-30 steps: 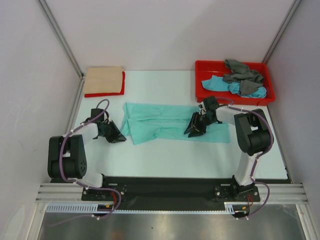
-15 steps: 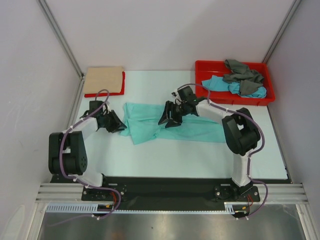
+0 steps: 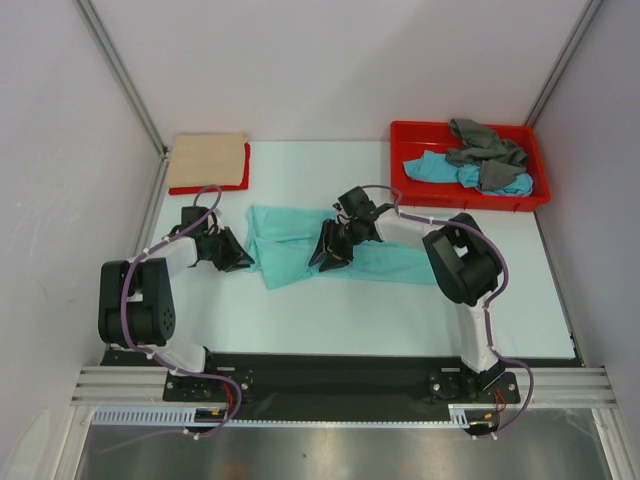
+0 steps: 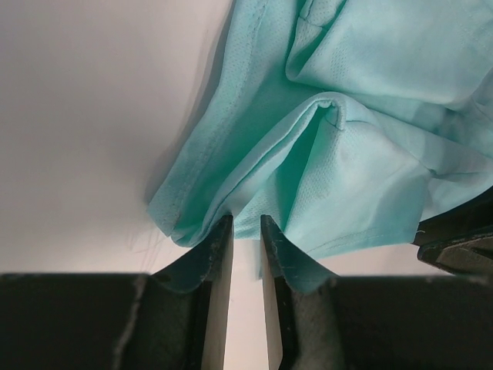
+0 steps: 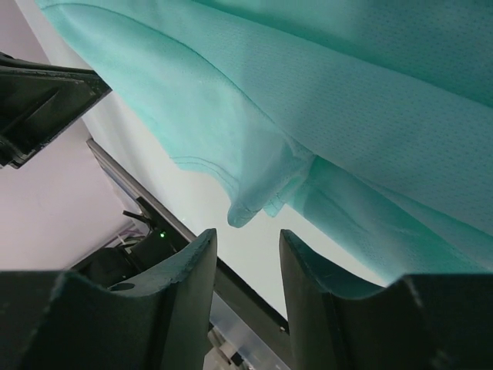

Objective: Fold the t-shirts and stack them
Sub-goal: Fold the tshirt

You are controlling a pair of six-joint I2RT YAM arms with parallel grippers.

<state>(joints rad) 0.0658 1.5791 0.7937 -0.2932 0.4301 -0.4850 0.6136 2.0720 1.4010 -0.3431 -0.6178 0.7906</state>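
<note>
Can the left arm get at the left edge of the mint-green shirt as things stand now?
Probably yes. The left gripper sits right at the left edge of the mint-green t-shirt, its fingers slightly apart and the hem just ahead of their tips. Nothing appears to block it.

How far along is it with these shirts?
Done: beige shirt folded atop red shirt, far left. In hand: mint shirt lying mid-table, left gripper and right gripper open at its edges. Left: grey shirt and blue shirt, crumpled in the tray.
</note>
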